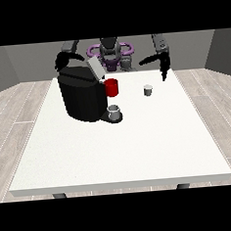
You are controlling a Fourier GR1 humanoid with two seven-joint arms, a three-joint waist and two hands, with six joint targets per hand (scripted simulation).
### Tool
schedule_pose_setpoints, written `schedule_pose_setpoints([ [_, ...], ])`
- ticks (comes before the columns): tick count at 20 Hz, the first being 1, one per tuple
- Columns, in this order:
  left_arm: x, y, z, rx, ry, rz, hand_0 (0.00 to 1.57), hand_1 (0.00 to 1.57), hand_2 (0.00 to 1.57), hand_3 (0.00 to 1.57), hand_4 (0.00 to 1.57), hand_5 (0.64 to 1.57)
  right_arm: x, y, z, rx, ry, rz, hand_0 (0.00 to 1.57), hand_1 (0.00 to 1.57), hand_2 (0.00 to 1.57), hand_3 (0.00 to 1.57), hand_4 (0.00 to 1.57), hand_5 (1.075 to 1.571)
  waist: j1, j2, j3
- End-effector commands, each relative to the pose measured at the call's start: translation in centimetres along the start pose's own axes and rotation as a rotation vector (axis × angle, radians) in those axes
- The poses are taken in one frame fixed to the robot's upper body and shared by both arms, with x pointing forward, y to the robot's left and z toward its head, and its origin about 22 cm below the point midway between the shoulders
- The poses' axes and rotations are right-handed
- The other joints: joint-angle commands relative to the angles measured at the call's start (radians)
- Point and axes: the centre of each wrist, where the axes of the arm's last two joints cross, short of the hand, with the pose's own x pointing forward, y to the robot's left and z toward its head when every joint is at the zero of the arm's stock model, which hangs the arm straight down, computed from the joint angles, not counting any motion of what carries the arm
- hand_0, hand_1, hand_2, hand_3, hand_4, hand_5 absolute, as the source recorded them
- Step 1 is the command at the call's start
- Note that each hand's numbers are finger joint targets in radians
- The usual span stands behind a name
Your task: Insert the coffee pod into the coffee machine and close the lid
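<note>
Black coffee machine (82,98), red mug (112,87), white table (120,146).

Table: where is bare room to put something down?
The table is bare across its near half, below the coffee machine, and along the view's right edge past the coffee pod. It is crowded around the machine, grey cup and red mug.

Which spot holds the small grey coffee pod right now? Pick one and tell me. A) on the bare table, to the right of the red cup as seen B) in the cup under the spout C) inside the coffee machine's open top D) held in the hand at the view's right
A: the coffee pod stands alone on the table, right of the red cup, with the hand at the view's right above it and apart.
</note>
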Motion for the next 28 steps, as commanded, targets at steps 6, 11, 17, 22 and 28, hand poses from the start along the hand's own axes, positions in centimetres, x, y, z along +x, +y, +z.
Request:
schedule_pose_setpoints([
  [6,-0.5,0.8,-3.5,0.008,0.084,-0.077,0.00,0.00,0.00,0.00,0.00,1.571,0.7,1.4,-2.2,-0.008,0.016,0.015,0.00,0.00,0.00,0.00,0.40,1.571,-0.002,0.060,0.0001],
  [11,-2.2,-3.0,-3.2,-0.062,0.132,-0.177,0.00,0.00,0.00,0.00,0.00,1.571,-0.9,0.6,-2.1,-0.017,0.084,0.038,0.00,0.00,0.00,0.00,0.39,1.571,0.006,0.029,0.0002],
  [17,-3.0,-0.5,-4.0,-0.079,0.151,-0.233,0.22,0.22,0.53,0.22,0.00,1.571,-0.1,-0.9,-3.7,-0.019,0.095,0.063,0.00,0.00,0.00,0.00,0.42,1.571,0.007,0.043,0.0000],
  [22,-4.3,-2.9,-3.7,-0.102,0.243,-0.295,0.76,0.76,0.82,0.51,0.00,1.571,-1.5,-0.9,-3.3,-0.053,0.143,0.077,0.00,0.00,0.00,0.00,0.43,1.571,0.024,-0.002,0.0002],
  [28,-3.6,-2.4,-4.8,-0.102,0.199,-0.465,0.57,0.57,0.70,0.41,0.00,1.571,-1.5,0.3,-3.7,-0.025,0.110,0.072,0.00,0.00,0.00,0.00,0.45,1.571,-0.001,0.041,0.0002],
])
